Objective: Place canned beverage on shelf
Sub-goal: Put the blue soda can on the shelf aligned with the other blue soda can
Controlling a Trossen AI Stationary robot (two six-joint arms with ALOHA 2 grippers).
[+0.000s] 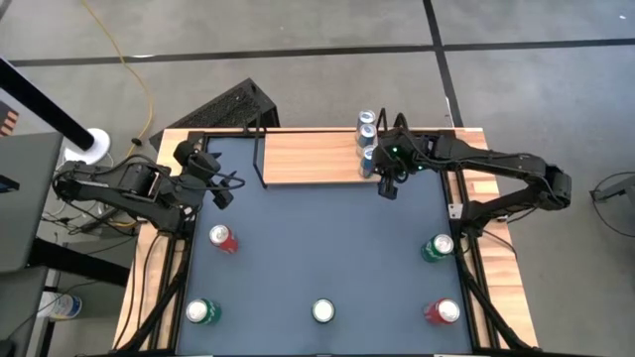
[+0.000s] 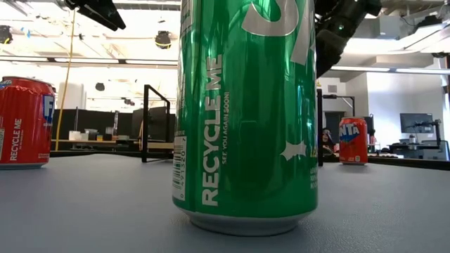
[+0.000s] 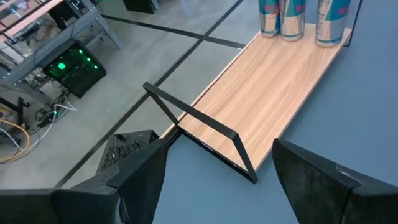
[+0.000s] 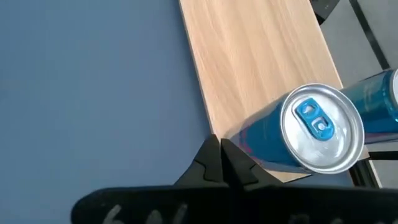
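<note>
**Three blue cans stand on the shelf; right end effector is closed beside them**

The shelf (image 1: pixel 308 157) lies along the far edge of the dark blue-grey tabletop (image 1: pixel 317 248). It is a light-wood board with a thin black wire frame (image 3: pixel 199 127) at its end. At the right end of the shelf, three blue-and-silver cans (image 1: pixel 368 139) stand upright in a short row, close to each other.

The right end effector (image 1: pixel 387 186) is above the tabletop, just beside the front edge of the shelf and near the closest blue can (image 4: pixel 311 130). Its two fingers are pressed together and they hold nothing; the can stands free beside them.

The left end effector (image 1: pixel 220 190) hangs near the left end of the shelf, over the far left corner of the tabletop. Its fingers (image 3: pixel 140 180) are spread apart, with nothing between them.

Other cans are on the tabletop, well apart from the shelf: a red can (image 1: pixel 223 239) on the left, a green can (image 1: pixel 201 312) at the near left, a green can in the middle (image 1: pixel 323 311) at the near edge, a green can (image 1: pixel 438 248) on the right, and a red can (image 1: pixel 444 312) at the near right.
</note>
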